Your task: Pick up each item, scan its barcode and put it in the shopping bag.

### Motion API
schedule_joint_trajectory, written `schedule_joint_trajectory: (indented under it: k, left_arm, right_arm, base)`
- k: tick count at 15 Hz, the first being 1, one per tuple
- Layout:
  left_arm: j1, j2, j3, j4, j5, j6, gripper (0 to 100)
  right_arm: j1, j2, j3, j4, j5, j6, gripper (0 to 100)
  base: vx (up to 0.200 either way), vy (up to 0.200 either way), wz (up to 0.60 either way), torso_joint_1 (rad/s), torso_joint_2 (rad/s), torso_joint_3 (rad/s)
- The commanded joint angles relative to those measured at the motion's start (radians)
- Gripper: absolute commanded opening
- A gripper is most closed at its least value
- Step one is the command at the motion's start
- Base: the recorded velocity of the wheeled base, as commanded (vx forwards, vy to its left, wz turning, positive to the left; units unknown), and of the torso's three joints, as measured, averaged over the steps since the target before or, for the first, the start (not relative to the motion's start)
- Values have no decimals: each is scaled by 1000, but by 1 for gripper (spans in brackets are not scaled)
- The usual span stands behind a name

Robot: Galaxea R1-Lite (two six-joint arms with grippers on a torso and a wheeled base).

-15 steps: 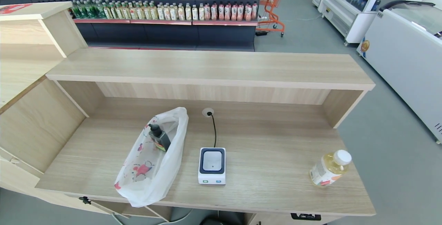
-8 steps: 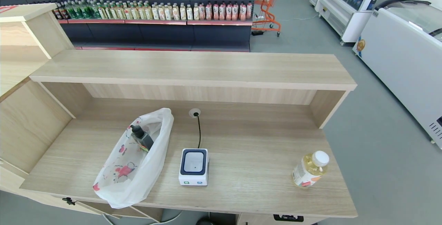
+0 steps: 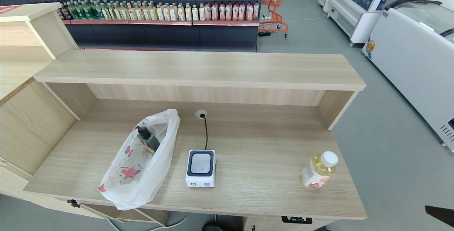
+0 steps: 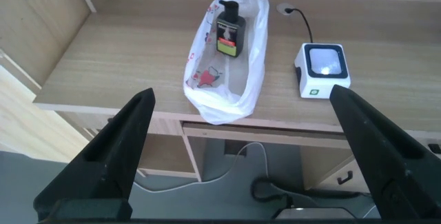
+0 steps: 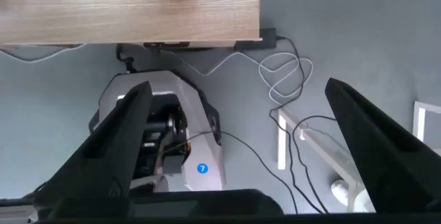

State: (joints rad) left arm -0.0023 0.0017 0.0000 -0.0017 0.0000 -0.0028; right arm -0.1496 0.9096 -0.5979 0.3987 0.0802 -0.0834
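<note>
Head view: one shopping bag [image 3: 161, 172] holds one dark bottle [image 3: 148, 139]; one scanner [image 3: 200, 168]; one yellow bottle [image 3: 319, 170].
Left wrist view: the left gripper [image 4: 241, 94] is level, fingers spread wide and empty, with the bag and scanner beyond them.
Right wrist view: the right gripper [image 5: 238, 89] points floorward, fingers wide, with the yellow bottle only partly in view at the top edge.

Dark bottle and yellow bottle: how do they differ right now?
The dark bottle lies inside the shopping bag, left of the scanner; the yellow bottle stands on the bare counter, far right. The dark bottle is opaque with a pump top; the yellow bottle is clear with a white cap. Both carry labels.
</note>
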Motion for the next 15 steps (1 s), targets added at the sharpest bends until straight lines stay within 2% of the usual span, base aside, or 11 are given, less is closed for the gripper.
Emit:
schedule_joint_trajectory:
  k: [1,4,7,9,11,13,15]
  left_arm:
    - [-1,0,0,0,0,0,100]
    - [-1,0,0,0,0,0,100]
    - [-1,0,0,0,0,0,100]
    - [-1,0,0,0,0,0,100]
    - [-1,0,0,0,0,0,100]
    - [-1,0,0,0,0,0,100]
    - [1,0,0,0,0,0,100]
  right_arm:
    - [64,212,18,-67,-13,-2,100]
    - [145,304,87,-198,-20,-53,100]
    - [147,382,133,-331,-50,-107,100]
    - [143,479,194,-491,-73,-159,100]
    - [150,543,196,-551,-73,-177,100]
    - [150,666,234,-747,-74,-191,100]
    - [176,764,237,-859,-65,-184,100]
  base:
    - [0,0,0,0,0,0]
    - [0,0,0,0,0,0]
    - [0,0,0,0,0,0]
    - [0,0,0,0,0,0]
    - [0,0,0,0,0,0]
    - [0,0,0,0,0,0]
    - [0,0,0,0,0,0]
